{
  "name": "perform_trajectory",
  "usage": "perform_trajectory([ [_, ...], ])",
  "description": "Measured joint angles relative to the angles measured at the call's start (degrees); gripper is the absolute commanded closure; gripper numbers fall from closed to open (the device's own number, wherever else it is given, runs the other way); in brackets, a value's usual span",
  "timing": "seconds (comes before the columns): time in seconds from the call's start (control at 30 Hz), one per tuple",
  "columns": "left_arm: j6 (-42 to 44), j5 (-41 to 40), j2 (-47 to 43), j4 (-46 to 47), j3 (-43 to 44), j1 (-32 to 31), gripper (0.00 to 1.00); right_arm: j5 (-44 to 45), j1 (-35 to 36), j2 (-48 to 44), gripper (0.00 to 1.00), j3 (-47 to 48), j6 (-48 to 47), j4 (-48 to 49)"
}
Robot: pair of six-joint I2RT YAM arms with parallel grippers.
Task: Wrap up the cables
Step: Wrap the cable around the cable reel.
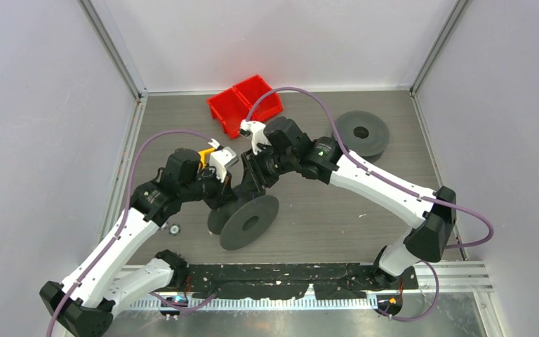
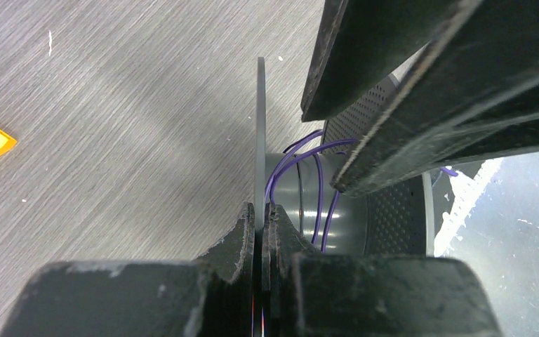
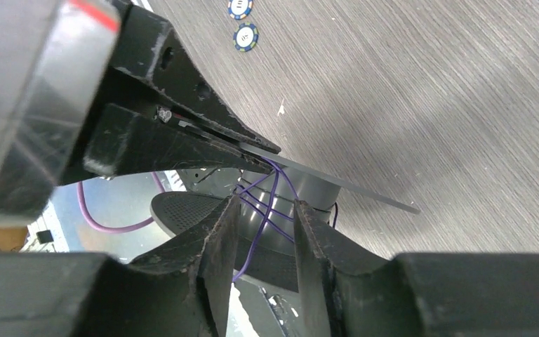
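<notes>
Near the middle of the grey wood-grain tabletop (image 1: 323, 225) a dark grey plastic disc spool (image 1: 250, 222) stands tilted on its rim. The left gripper (image 2: 261, 210) is clamped on one of its thin flanges, a finger pressed to each face. The thin purple cable (image 2: 317, 193) lies in loose loops round the spool's hub, between the flanges. The right gripper (image 3: 267, 217) has its fingers apart, straddling several strands at the hub — none visibly pinched. A second dark grey spool (image 1: 360, 133) lies flat near the far right corner; two red plastic bins (image 1: 245, 104) sit at the far edge.
</notes>
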Motion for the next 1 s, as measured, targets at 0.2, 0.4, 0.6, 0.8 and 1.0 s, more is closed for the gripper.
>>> perform_trajectory([
  [0.2,0.00,0.02,-0.61,0.04,0.00,0.00,1.00,0.02,0.00,1.05,0.94,0.00,-1.11,-0.66],
  [0.4,-0.09,4.85,-2.40,2.47,-1.95,1.57,1.00,-4.66,-1.84,-2.86,0.95,-8.50,-4.04,9.33],
  [0.6,-3.34,14.21,-6.78,7.21,-4.52,5.05,1.00,-16.06,-6.47,-13.11,0.95,-31.98,-4.66,37.44],
  [0.8,-6.69,19.71,-10.03,11.50,-6.19,6.54,1.00,-20.20,-6.64,-16.65,0.95,-42.56,0.02,64.02],
  [1.0,-9.73,21.27,-12.52,16.39,-6.73,7.30,1.00,-20.06,-6.67,-16.68,0.95,-47.95,6.43,82.27],
])
